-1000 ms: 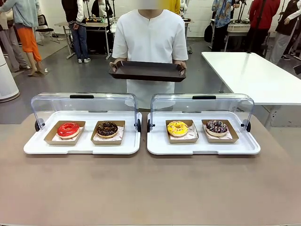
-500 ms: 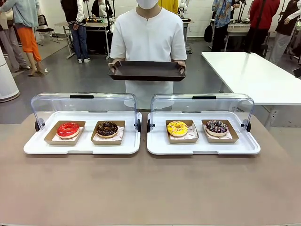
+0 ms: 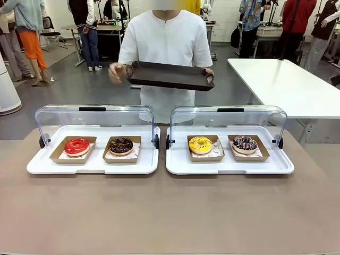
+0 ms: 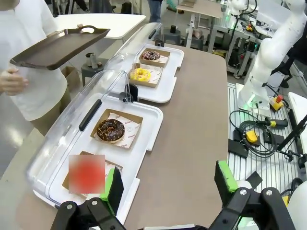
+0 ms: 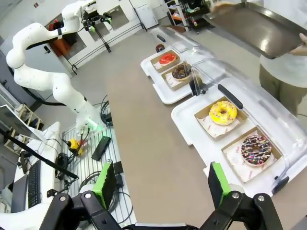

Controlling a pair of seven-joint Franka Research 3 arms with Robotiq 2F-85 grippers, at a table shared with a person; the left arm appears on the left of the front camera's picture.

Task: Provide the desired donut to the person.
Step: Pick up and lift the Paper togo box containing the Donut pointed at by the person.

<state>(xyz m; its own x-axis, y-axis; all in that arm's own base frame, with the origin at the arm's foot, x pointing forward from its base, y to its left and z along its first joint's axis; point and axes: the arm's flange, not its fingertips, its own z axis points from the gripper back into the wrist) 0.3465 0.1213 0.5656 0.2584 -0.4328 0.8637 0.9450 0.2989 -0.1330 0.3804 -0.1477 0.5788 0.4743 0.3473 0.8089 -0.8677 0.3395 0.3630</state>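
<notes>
On the brown desk (image 3: pixel 170 212), between the robot and the person (image 3: pixel 166 42), two white serving trays sit side by side, each with its clear lid (image 3: pixel 95 118) rolled back. The left serving tray (image 3: pixel 93 166) holds a red donut (image 3: pixel 77 145) and a chocolate donut (image 3: pixel 121 145). The right serving tray (image 3: pixel 228 168) holds a yellow donut (image 3: pixel 201 144) and a sprinkled donut (image 3: pixel 244 143). Each donut lies in its own brown paper boat. Which one is wanted cannot be told.

The left arm's jaws stand wide apart, green pads (image 4: pixel 114 184) well separated, with nothing between them and touching nothing. They hang over the desk's near side, just beside the left serving tray's corner. The right arm's jaws are equally wide and empty, their pads (image 5: pixel 218 183) above bare desk near the right serving tray.

Across the desk the person stands in a white shirt, holding a dark tray (image 3: pixel 170 76), tilted, by one hand (image 3: pixel 209 75) at its picture-right end. The other hand (image 3: pixel 116 71), blurred, is off the tray, just beside its picture-left end.
</notes>
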